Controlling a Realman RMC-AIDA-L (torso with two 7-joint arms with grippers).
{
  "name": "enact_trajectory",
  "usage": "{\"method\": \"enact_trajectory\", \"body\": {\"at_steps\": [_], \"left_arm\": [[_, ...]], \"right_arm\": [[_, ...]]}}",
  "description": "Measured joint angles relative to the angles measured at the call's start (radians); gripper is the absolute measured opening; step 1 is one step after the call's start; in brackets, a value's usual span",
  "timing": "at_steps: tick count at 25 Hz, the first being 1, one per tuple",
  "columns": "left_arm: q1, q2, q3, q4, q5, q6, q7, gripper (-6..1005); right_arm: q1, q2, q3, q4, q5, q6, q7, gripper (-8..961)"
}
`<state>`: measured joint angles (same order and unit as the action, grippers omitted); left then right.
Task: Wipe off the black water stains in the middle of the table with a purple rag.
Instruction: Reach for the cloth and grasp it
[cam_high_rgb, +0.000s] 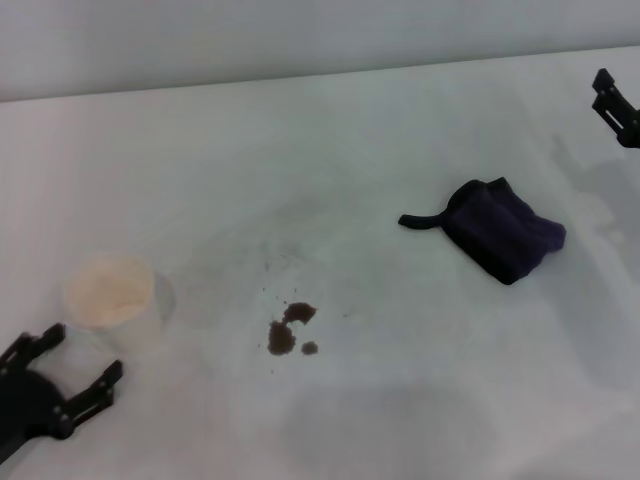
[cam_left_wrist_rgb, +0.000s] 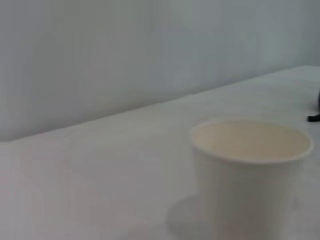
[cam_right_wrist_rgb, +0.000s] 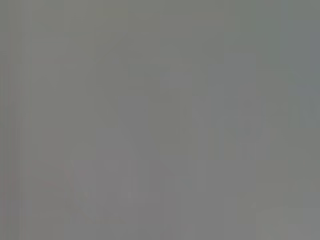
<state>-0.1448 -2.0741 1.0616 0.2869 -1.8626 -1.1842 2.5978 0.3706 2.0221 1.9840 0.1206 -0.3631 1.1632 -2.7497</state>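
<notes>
While the purple rag (cam_high_rgb: 505, 240) lies unlabelled, left tool (cam_high_rgb: 82, 365) gapes; right tool (cam_high_rgb: 615, 108) unclear.

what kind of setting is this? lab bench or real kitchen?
Likely a staged lab bench, not a kitchen: a bare white table against a plain wall, holding only a paper cup, a purple rag and a few black water stains.

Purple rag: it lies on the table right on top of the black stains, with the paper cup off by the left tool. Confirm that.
Not quite. The head view shows the purple rag lying on the table apart from the black stains, toward the robot's right. The paper cup does stand by the left tool.
</notes>
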Motion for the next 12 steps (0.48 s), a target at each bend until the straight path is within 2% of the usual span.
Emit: {"method": "enact_trajectory", "body": {"at_steps": [3, 5, 6, 12], "left_arm": [[0.034, 0.002, -0.011, 0.003, -0.027, -0.01, 0.002, 884], [0.068, 0.002, -0.076, 0.024, -0.049, -0.024, 0.008, 885], [0.068, 0.002, -0.076, 0.024, -0.049, -0.024, 0.008, 885], [0.094, 0.0, -0.275, 0.041, -0.075, -0.103, 0.027, 884]], "right_arm": [[-0.013, -0.003, -0.005, 0.006, 0.0, 0.025, 0.025, 842], [-0.016, -0.005, -0.013, 0.009, 0.0, 0.032, 0.045, 841], [-0.016, -0.007, -0.017, 0.012, 0.0, 0.032, 0.055, 841], [-0.021, -0.016, -0.048, 0.042, -0.012, 0.024, 0.176, 841]]}}
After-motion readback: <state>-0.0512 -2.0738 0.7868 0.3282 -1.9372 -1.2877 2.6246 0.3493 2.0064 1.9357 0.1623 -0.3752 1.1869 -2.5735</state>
